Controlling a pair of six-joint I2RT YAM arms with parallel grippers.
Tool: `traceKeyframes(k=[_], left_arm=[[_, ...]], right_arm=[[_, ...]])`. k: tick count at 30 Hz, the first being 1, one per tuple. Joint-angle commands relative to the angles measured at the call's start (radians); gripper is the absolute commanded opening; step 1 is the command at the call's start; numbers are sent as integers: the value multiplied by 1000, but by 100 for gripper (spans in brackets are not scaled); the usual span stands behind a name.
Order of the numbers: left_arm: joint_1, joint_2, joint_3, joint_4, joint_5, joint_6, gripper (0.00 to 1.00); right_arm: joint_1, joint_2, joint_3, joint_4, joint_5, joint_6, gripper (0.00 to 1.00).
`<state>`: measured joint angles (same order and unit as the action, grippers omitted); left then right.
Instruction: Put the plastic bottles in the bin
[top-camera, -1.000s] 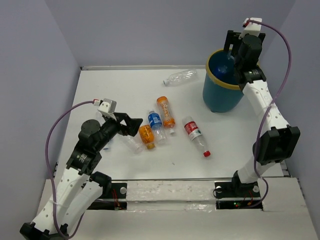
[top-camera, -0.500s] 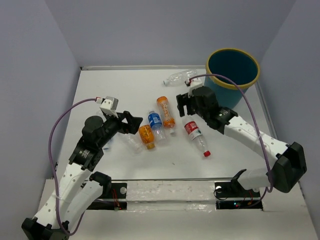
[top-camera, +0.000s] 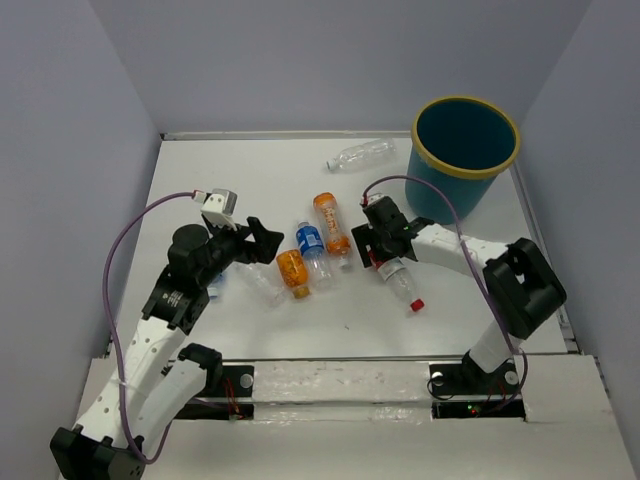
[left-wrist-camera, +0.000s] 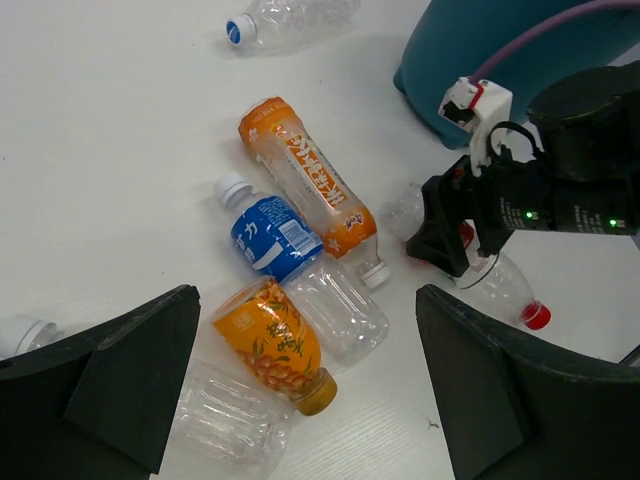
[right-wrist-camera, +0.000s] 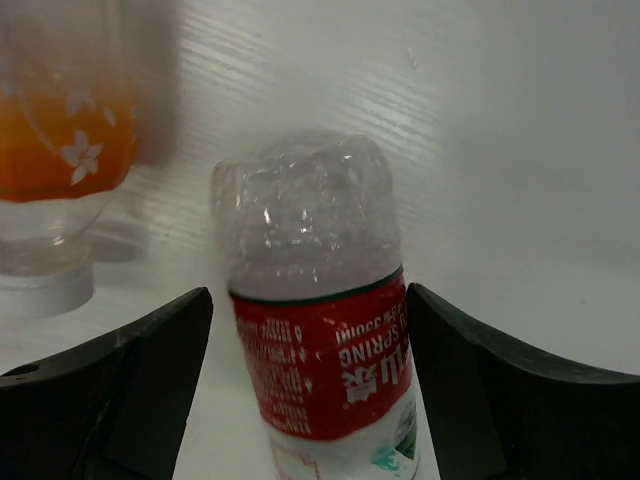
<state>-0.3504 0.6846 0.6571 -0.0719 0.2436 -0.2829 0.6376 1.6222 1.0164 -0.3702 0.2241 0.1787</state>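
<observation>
The red-labelled bottle (top-camera: 402, 281) with a red cap lies on the table. My right gripper (top-camera: 385, 246) is low over its base end, open, jaws on either side of its label (right-wrist-camera: 320, 370). My left gripper (top-camera: 264, 242) is open and empty, held above the cluster: a short orange bottle (left-wrist-camera: 272, 342), a blue-labelled bottle (left-wrist-camera: 268, 235), a long orange bottle (left-wrist-camera: 305, 182) and a clear bottle (left-wrist-camera: 225, 418). Another clear bottle (top-camera: 358, 154) lies at the back. The teal bin (top-camera: 450, 190) with a yellow rim stands at the back right.
Grey walls close in the white table (top-camera: 220, 180) at the back and both sides. A white bottle cap (left-wrist-camera: 22, 334) shows at the left edge of the left wrist view. The right arm's purple cable (top-camera: 440, 205) loops in front of the bin.
My right arm has swung from over the bin down to the table and now straddles the red-labelled bottle. My left gripper has shifted slightly, still open.
</observation>
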Motion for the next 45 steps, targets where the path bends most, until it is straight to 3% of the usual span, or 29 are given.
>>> traceKeyframes(k=[1, 3, 7, 14, 18, 21, 27, 32, 33, 35, 36, 37, 41, 45], left_arm=[[13, 1, 39, 41, 34, -7, 99], [16, 0, 39, 41, 34, -4, 99], [16, 4, 41, 41, 37, -6, 99], [22, 20, 41, 52, 71, -13, 99], [27, 13, 36, 52, 68, -10, 99], [27, 6, 35, 47, 53, -10, 99], [27, 10, 36, 49, 37, -15, 99], [27, 32, 27, 64, 74, -41, 99], [27, 39, 26, 66, 97, -48, 99], [28, 72, 27, 96, 105, -67, 99], [27, 82, 32, 96, 105, -71, 99], [27, 92, 35, 95, 105, -76, 99], [15, 167, 79, 118, 117, -124, 99], [-76, 318, 170, 127, 21, -168, 99]], right_arm=[[-18, 83, 89, 10, -9, -21, 74], [-18, 84, 109, 5, 20, -28, 57], [-18, -60, 129, -16, 66, -56, 43], [-18, -320, 399, -7, 188, -152, 42], [-97, -286, 543, 407, 334, -321, 43], [-237, -204, 666, 563, 328, -337, 43], [-395, -78, 699, 783, 327, -413, 43], [-461, -39, 524, 951, 301, -407, 43], [-461, -42, 486, 996, 302, -418, 46], [-461, -65, 432, 1007, 294, -398, 66], [-461, -76, 421, 992, 278, -384, 83], [-461, -91, 413, 972, 270, -371, 87], [-461, -177, 427, 794, 134, -277, 96], [-461, -275, 423, 538, -91, -72, 94]])
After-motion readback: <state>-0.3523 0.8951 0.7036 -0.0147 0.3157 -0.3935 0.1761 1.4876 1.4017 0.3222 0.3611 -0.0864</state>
